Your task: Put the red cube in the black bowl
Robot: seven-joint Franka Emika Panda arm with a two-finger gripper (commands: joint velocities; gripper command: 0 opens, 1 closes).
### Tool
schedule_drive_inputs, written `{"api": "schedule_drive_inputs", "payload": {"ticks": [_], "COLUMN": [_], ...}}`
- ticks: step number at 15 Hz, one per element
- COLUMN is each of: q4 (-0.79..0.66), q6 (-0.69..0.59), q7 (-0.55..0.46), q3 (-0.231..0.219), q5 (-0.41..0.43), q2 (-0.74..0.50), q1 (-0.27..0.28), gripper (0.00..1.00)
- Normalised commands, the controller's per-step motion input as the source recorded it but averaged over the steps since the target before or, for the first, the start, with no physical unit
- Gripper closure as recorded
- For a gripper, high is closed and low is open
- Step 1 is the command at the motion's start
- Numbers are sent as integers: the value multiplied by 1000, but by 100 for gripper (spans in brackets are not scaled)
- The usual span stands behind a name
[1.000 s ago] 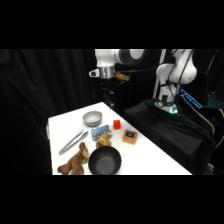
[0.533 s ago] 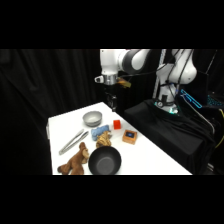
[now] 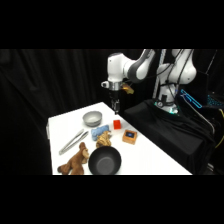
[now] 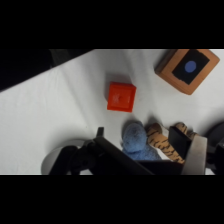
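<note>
The gripper hangs with fingers apart above the red cube — the black bowl sits at its 7 o'clock.

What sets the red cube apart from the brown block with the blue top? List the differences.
The red cube is plain bright red all over; the brown block has a dark panel with a blue spot on top. In the wrist view the red cube looks smaller than the brown block. In the side view the red cube sits nearer the gripper, the brown block farther out. Both rest flat on the white table.
</note>
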Motion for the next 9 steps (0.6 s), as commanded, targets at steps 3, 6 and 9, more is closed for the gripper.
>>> {"api": "schedule_drive_inputs", "payload": {"ticks": [3, 6, 9], "q4": [-176, -102, -26], "q6": [415, 380, 385], "q7": [144, 101, -4], "q3": [-30, -42, -62], "q5": [-118, -90, 9], "q2": [60, 162, 248], "q1": [-70, -46, -3], "gripper": [0, 0, 0]}}
